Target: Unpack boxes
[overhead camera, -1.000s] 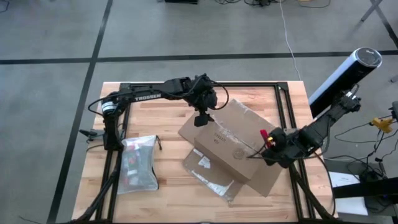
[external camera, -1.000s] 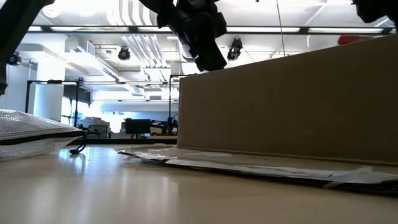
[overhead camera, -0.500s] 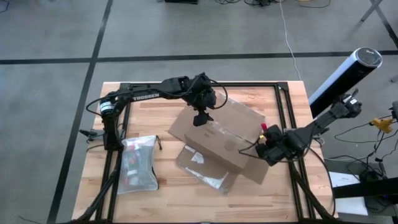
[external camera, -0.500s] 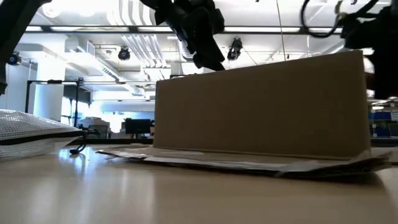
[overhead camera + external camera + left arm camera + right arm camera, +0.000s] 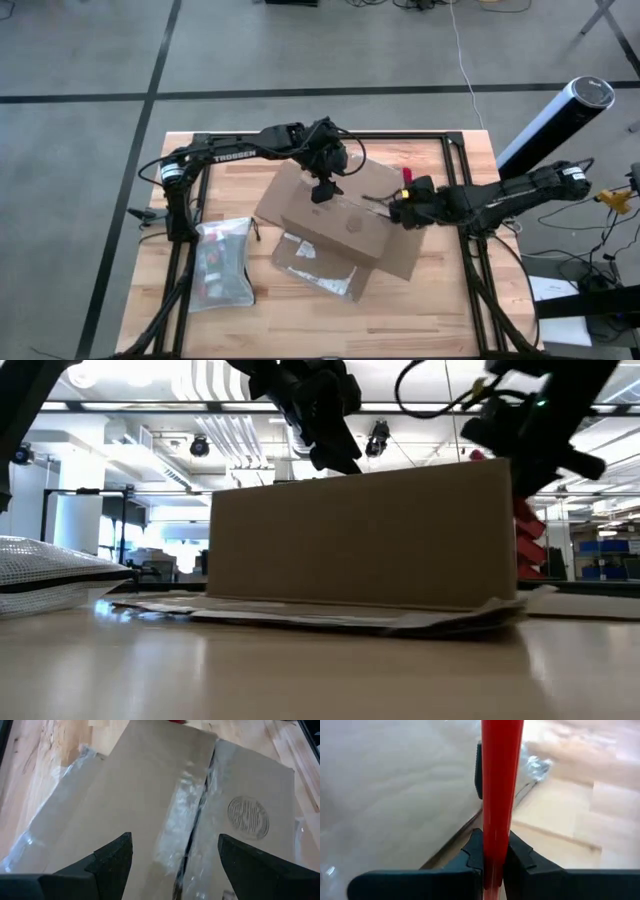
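Note:
The brown cardboard box point(image 5: 338, 218) point(image 5: 360, 538) stands mid-table on a flat clear-wrapped sheet point(image 5: 318, 268). Its taped top seam point(image 5: 197, 815) shows in the left wrist view. My left gripper point(image 5: 322, 190) point(image 5: 175, 865) is open and points down over the box's top near the far edge. Whether it touches the cardboard I cannot tell. My right gripper point(image 5: 400, 207) point(image 5: 492, 857) is at the box's right end, shut on the red utility knife point(image 5: 407, 178) point(image 5: 501, 780). My right gripper pinches the red knife's handle point(image 5: 494, 847) between its two fingers, and the knife runs forward along them. It comes slanting steeply down from the table's right. The knife's dark front end point(image 5: 479, 770) lies by the box's right-end wall; whether it touches I cannot tell.
A translucent zip pouch point(image 5: 222, 262) point(image 5: 40, 575) lies flat near the table's left near corner. Black frame rails point(image 5: 460, 180) run along the table's sides and far edge. Bare wood point(image 5: 270, 320) shows along the near edge.
My right gripper has swung with the knife toward the far edge and the table's left, its arm stretching out flatter. The box has slid toward the table's left and turned a little, and the sheet under it has gone along.

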